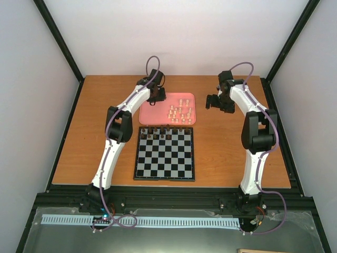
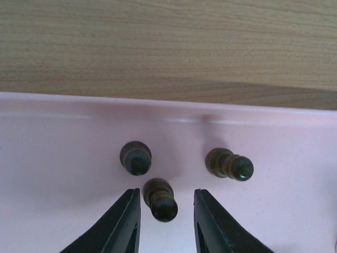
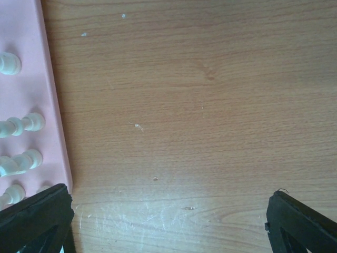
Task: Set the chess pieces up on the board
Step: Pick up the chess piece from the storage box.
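Observation:
The board (image 1: 164, 155) lies in the middle of the table, with a row of dark chess pieces (image 1: 163, 132) along its far edge. Behind it, the pink tray (image 1: 152, 113) holds several cream pieces (image 1: 180, 112). My left gripper (image 1: 157, 96) hangs over the tray's far left corner. In the left wrist view three dark pieces stand on the tray (image 2: 63, 158). One dark pawn (image 2: 159, 199) sits between the left gripper's (image 2: 166, 193) open fingers, with a gap on each side. My right gripper (image 1: 216, 103) is open over bare wood just right of the tray.
The right wrist view shows the tray's right edge (image 3: 50, 95), cream pieces (image 3: 21, 125) beside it, and the right gripper (image 3: 169, 191) spread wide above scratched wooden table (image 3: 184, 105). Two other dark pieces (image 2: 136, 156) (image 2: 229, 163) stand close to the left fingers.

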Available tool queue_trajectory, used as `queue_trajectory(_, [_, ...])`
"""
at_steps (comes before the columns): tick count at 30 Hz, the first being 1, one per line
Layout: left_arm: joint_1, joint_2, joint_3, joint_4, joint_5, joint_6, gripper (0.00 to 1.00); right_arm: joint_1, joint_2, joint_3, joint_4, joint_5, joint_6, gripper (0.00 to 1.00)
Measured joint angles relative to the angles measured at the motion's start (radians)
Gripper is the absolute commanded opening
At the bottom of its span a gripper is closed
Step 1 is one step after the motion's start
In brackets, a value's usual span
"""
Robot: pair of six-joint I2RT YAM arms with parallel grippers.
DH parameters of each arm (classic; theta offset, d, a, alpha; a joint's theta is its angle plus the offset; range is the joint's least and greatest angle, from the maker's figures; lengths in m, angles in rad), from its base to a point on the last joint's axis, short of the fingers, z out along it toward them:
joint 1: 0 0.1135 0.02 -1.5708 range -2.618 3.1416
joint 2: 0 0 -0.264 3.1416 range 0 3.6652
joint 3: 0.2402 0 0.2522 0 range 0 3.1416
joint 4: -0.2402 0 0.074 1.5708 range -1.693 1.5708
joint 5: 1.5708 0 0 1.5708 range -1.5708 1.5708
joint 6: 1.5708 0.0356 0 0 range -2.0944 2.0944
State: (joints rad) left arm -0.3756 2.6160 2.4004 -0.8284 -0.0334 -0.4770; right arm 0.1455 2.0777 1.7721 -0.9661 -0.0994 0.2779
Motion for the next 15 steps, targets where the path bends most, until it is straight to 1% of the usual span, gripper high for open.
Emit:
queue_trajectory(9, [0.002, 0.011, 0.011, 0.032, 0.004, -0.006, 0.28, 0.000, 0.024, 0.004, -0.017, 0.009, -0.001, 1.00])
queue_trajectory(11, [0.003, 0.013, 0.011, 0.032, 0.004, -0.007, 0.25, 0.000, 0.026, 0.008, -0.018, 0.009, -0.002, 1.00])
queue_trajectory(15, [0.007, 0.013, 0.011, 0.036, 0.004, -0.010, 0.23, 0.000, 0.032, 0.016, -0.024, 0.009, -0.003, 1.00])
